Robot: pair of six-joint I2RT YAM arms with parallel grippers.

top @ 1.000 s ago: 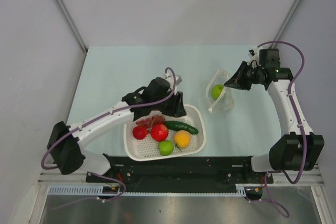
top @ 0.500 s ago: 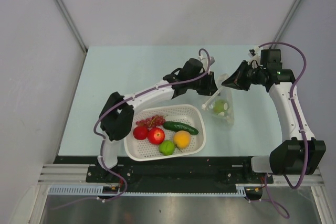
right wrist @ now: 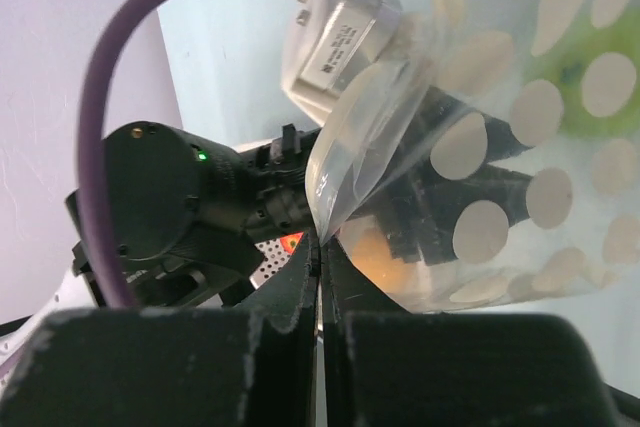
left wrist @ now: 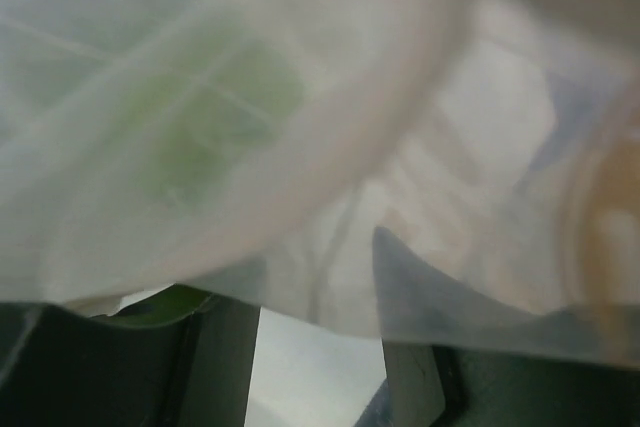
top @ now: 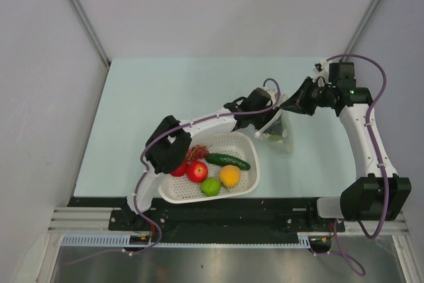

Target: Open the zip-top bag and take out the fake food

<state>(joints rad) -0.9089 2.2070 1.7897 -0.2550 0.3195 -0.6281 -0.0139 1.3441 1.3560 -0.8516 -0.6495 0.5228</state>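
The clear zip-top bag (top: 281, 138) hangs at the table's right-middle with a green round fruit (top: 274, 138) inside. My right gripper (top: 287, 103) is shut on the bag's top edge and holds it up; in the right wrist view the jaws (right wrist: 320, 247) pinch the plastic (right wrist: 400, 137), with the green fruit (right wrist: 590, 72) behind it. My left gripper (top: 271, 118) is at the bag's mouth, pressed into the plastic. In the left wrist view its jaws (left wrist: 315, 357) stand apart, plastic lies over them, and the green fruit (left wrist: 200, 117) shows blurred through it.
A white perforated basket (top: 192, 197) stands near the front middle, holding a red apple (top: 197, 171), a dark green cucumber (top: 227, 160), a green fruit (top: 211, 186), an orange one (top: 230, 175) and red grapes (top: 196, 152). The left arm crosses above it.
My left arm swung from over the basket to the right and reached the bag's mouth. The right gripper kept its hold and the bag now hangs more upright.
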